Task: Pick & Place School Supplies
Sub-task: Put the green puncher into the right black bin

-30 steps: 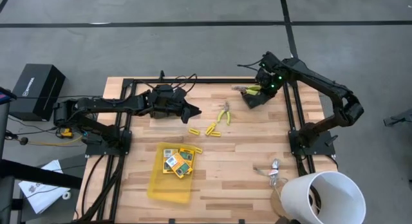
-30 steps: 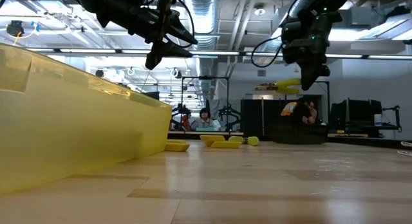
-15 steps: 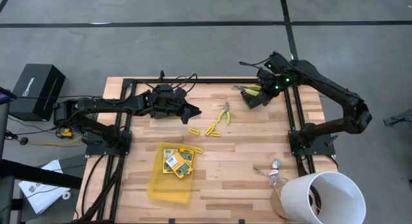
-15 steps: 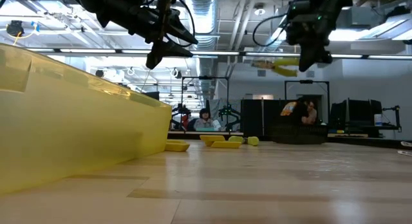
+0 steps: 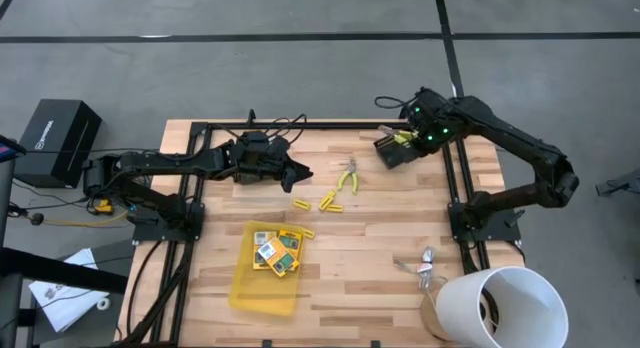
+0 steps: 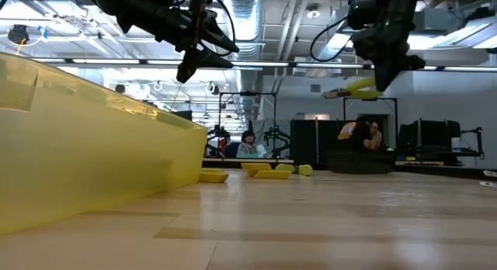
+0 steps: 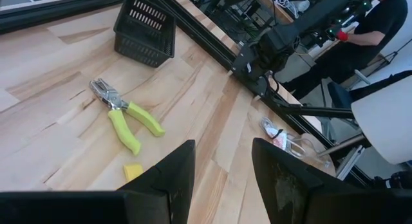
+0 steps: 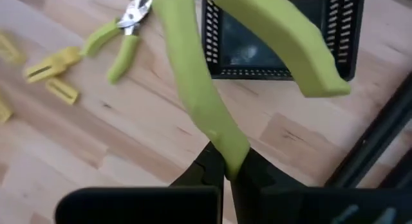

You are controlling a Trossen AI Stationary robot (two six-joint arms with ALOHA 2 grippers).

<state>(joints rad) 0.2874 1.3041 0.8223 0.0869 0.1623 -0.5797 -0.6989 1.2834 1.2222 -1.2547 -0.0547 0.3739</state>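
Observation:
My right gripper hangs over the black mesh basket at the table's far right, shut on a scissor-like tool with yellow-green handles. In the low view the tool sticks out below that gripper. A second such tool lies flat on the wood beside several short yellow sticks. My left gripper hovers open to the left of that tool, which also shows in its wrist view. Printed boxes lie in the yellow tray. My right gripper pinches one of the tool's handles near its free end between its two fingers. The fingers come from above, pointing steeply down. The tool is lifted clear above the basket and sticks out sideways from the fingertips, nearly level, its other handle spread apart.
A white bucket stands at the near right corner, with silvery clips on the wood beside it. Black frame rails run along the table's sides. A black box sits off the table's left side. A person sits far behind the table.
My right gripper has risen a little over the basket and rolled about its own pointing line, still shut. The tool has gone up with it and swung round, so its handles point another way than before.

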